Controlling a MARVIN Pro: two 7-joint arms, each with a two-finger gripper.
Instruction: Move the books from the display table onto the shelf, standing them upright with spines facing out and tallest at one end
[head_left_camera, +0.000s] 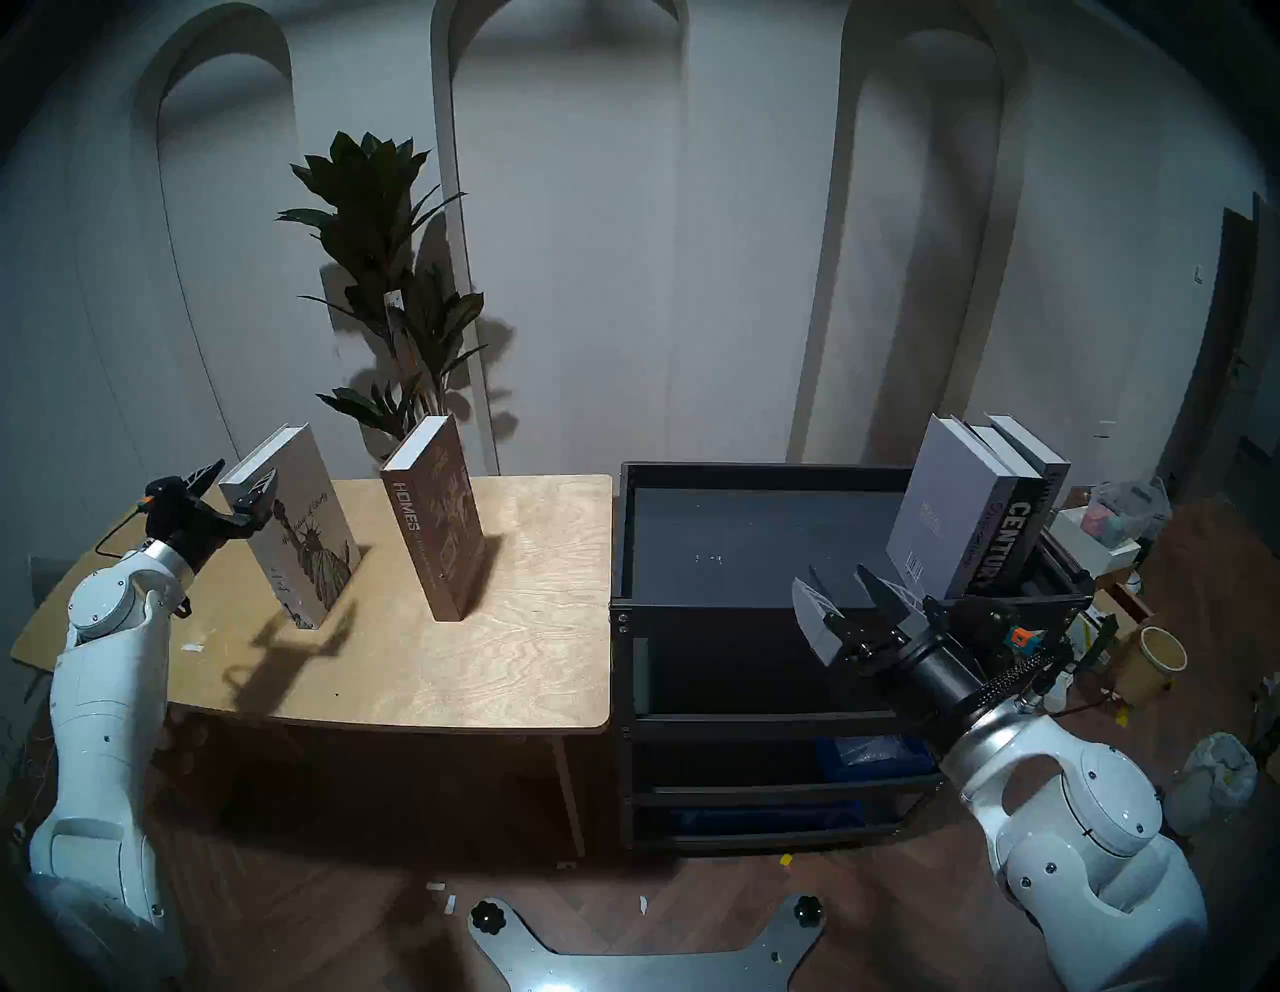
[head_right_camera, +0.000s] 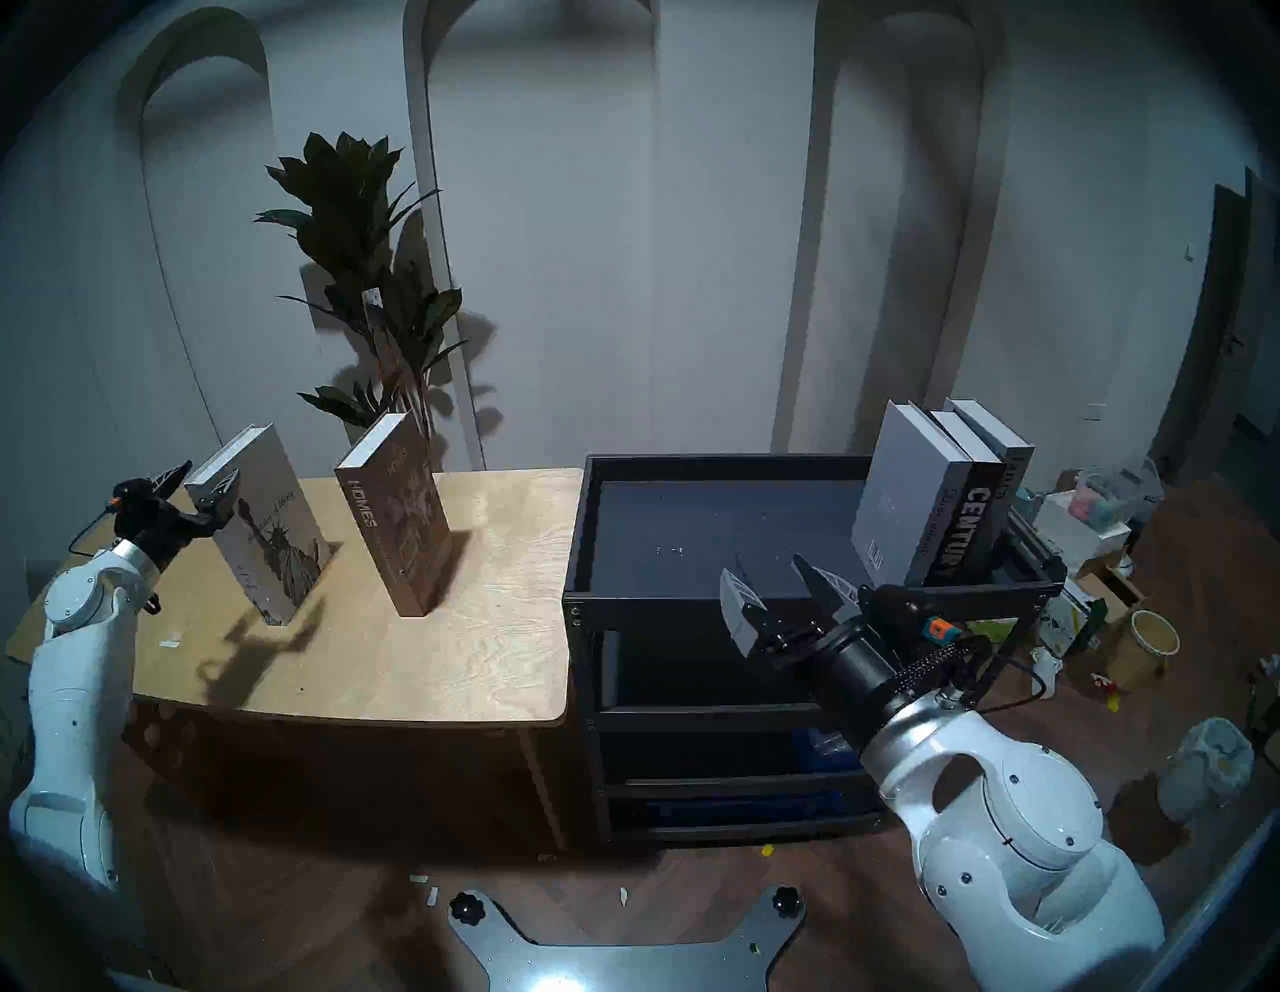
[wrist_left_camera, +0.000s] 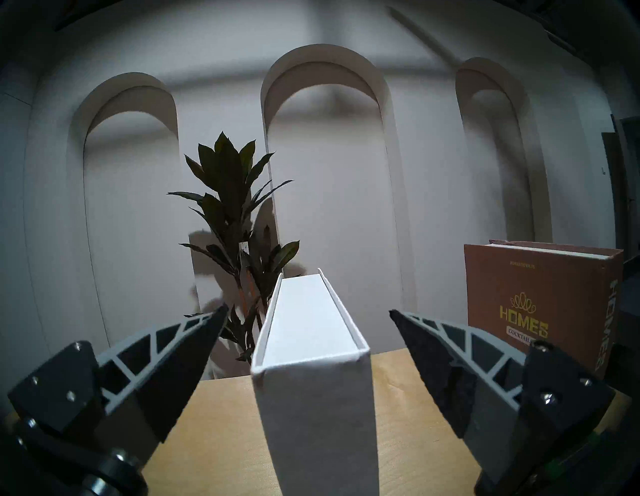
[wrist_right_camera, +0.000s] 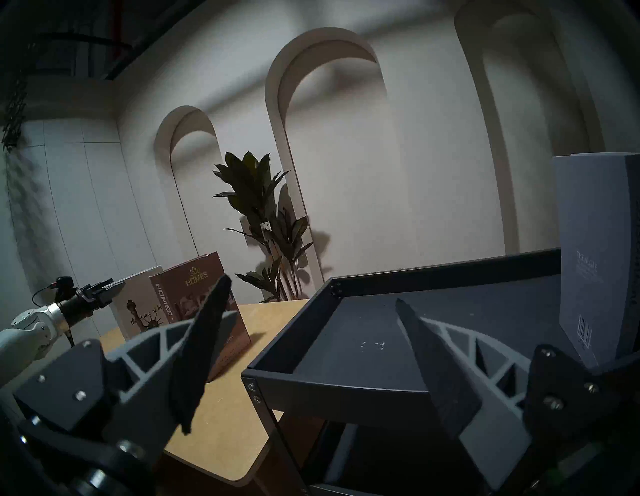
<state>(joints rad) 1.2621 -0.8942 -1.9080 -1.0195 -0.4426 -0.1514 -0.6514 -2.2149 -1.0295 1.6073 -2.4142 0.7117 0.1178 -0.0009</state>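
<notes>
Standing upright near the left end of the table (head_left_camera: 526, 658), the white Statue of Liberty book (head_left_camera: 294, 526) is sitting between the spread jaws of the left gripper (head_left_camera: 232, 488), which is straddling its top near corner; in the left wrist view both fingers (wrist_left_camera: 194, 350) are showing clear gaps to the covers, so nothing is being grasped. The brown HOMES book (head_left_camera: 436, 519) is standing upright just beside it toward the table's middle, spine facing the robot. On the black cart (head_left_camera: 762, 547), butted against the table's right edge, three books are standing together in the tray's near right corner: the grey Discontent book (head_left_camera: 949, 512), the black CENTURY book (head_left_camera: 1015, 533) and another grey book (head_left_camera: 1032, 450). The right gripper (head_left_camera: 841, 596) is hovering at the tray's near rim with jaws released, holding nothing
</notes>
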